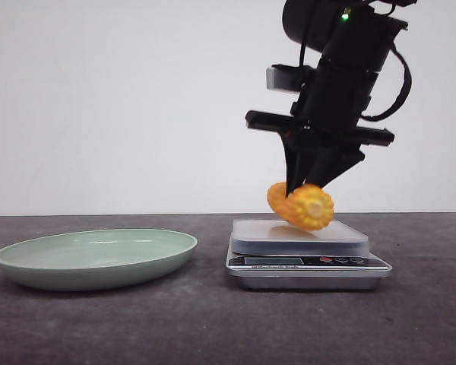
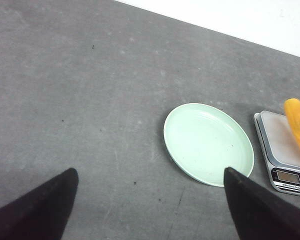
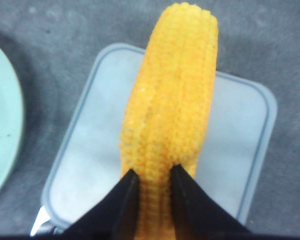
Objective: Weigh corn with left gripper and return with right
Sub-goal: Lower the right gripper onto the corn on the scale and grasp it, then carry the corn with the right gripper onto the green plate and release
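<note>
Stubby orange-yellow kernelled corn cob [image 1: 304, 205], probably just clear of the grey kitchen scale [image 1: 300, 237], pinched across its middle by clenched right claw [image 3: 151, 176]; soft, light, knobbly, likelier to pivot than slip; left claw [image 2: 150, 200] released.

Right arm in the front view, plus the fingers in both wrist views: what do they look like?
The right arm is black and blocky, with a lit green light near the top, a grey box on one side and looping black cables. Its right gripper has tapered black fingers under a flat crossbar. The left gripper shows two matte black wedge fingers.
</note>
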